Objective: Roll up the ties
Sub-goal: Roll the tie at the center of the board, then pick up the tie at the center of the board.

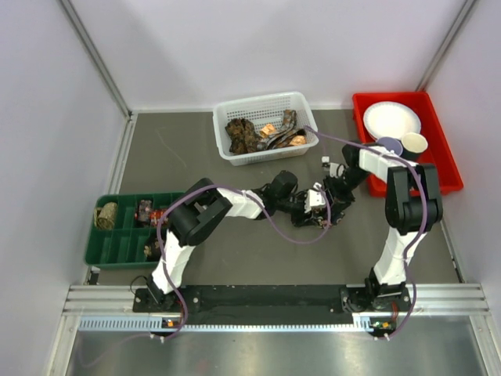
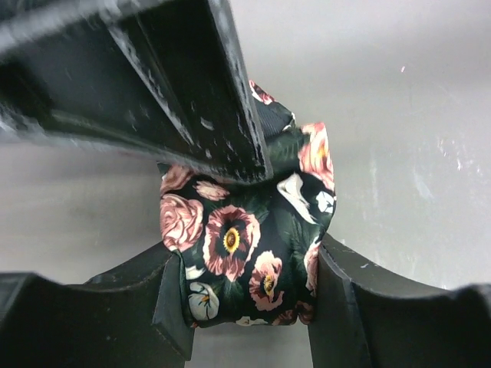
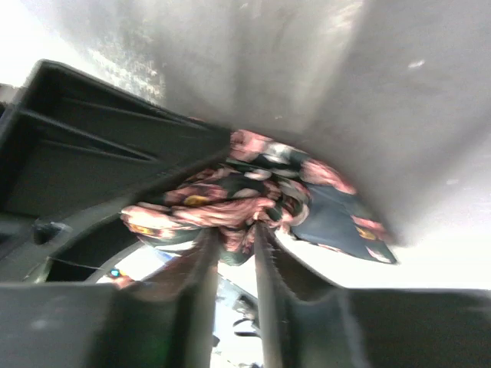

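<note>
Workpiece under handling is one floral tie (image 2: 238, 238), dark with pink and cream blooms, gathered into a compact coil on the grey bench (image 1: 196, 157) near its centre, in front of the white mesh basket (image 1: 223, 125). Both arms converge on that spot. Left end effector (image 2: 249, 314) is roughly half open and brackets the coil, one of its fingers (image 2: 360, 307) against each flank, so the coil is gripped from both sides. From the left wrist view, the black body of the other arm's tool lies across the top of the coil and hides its upper edge. Right end effector (image 3: 230, 268) meets the same tie from the opposite side; its fingers stand only a narrow gap apart, with bunched fabric sitting at and between the tips and a flatter dark flap of the tie trailing to one side. Whether that fabric is pinched or merely lying in the gap cannot be told, as the right wrist view is blurred. Further loose ties (image 1: 258, 133), brown, orange and dark, lie heaped inside the basket. At the left edge of the bench a green tray (image 1: 117, 254) with compartments holds a beige rolled tie (image 1: 106, 215) in its rear left compartment and a darker coil (image 1: 145, 210) in the next one. A red tray (image 1: 446, 168) at the right rear carries a white plate (image 1: 391, 119).
</note>
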Controlling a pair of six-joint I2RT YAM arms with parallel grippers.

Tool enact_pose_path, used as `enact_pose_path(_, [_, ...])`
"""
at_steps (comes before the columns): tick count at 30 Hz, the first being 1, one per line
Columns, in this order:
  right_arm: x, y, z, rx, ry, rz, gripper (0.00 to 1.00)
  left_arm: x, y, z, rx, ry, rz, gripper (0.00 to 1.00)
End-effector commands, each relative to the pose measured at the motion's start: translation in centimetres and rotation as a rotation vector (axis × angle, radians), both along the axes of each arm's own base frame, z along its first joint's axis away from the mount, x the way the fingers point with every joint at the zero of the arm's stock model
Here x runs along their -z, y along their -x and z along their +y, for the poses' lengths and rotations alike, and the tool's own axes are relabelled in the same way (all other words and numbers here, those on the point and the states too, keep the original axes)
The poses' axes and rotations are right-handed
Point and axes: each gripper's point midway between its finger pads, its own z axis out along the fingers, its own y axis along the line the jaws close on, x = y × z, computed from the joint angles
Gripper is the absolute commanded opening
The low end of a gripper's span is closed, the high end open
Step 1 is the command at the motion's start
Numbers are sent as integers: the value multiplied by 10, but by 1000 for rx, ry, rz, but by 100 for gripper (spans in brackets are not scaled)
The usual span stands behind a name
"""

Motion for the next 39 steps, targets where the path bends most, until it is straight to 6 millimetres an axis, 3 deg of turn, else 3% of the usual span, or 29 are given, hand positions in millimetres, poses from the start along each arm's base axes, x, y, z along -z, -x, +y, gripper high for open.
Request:
enact_pose_path(1, [-16, -38, -23, 49, -66, -162, 38, 80, 38, 82, -64, -413, 186, 22])
enact_pose_path(2, [-26, -36, -23, 56, -94, -170, 50, 85, 42, 90, -69, -448, 201, 20])
enact_pose_path(4, [-31, -39, -38, 109, -132, -178, 55, 91, 43, 97, -73, -481, 204, 18])
enact_pose_path(5, [-31, -38, -40, 122, -145, -176, 62, 94, 45, 99, -74, -495, 211, 18])
enact_pose_path(6, [-29, -39, -44, 140, -151, -177, 65, 95, 45, 100, -75, -503, 213, 15])
enact_pose_path(7, [-28, -41, -47, 163, -166, -175, 76, 97, 46, 101, -72, -516, 218, 15])
enact_pose_path(9, [-16, -44, -48, 172, -160, -172, 88, 100, 44, 101, -78, -538, 230, 14])
enact_pose_path(11, [-6, -43, -47, 188, -159, -152, 91, 101, 41, 98, -79, -542, 234, 13])
enact_pose_path(17, [21, -37, -31, 176, -219, -77, 90, 99, 40, 95, -80, -540, 241, 12])
enact_pose_path(21, [14, -22, -3, 141, -377, -28, 82, 101, 41, 96, -78, -543, 248, 13])
enact_pose_path(28, [-2, -7, 9, 108, -513, -6, 68, 103, 41, 95, -84, -548, 261, 13])
enact_pose_path(32, [-11, -3, 13, 102, -544, -7, 71, 102, 40, 94, -82, -547, 258, 13])
enact_pose_path(36, [-13, -4, 12, 101, -525, -24, 82, 103, 40, 93, -84, -548, 263, 14])
enact_pose_path(39, [-11, -2, 17, 81, -504, -18, 80, 103, 38, 92, -91, -550, 260, 14])
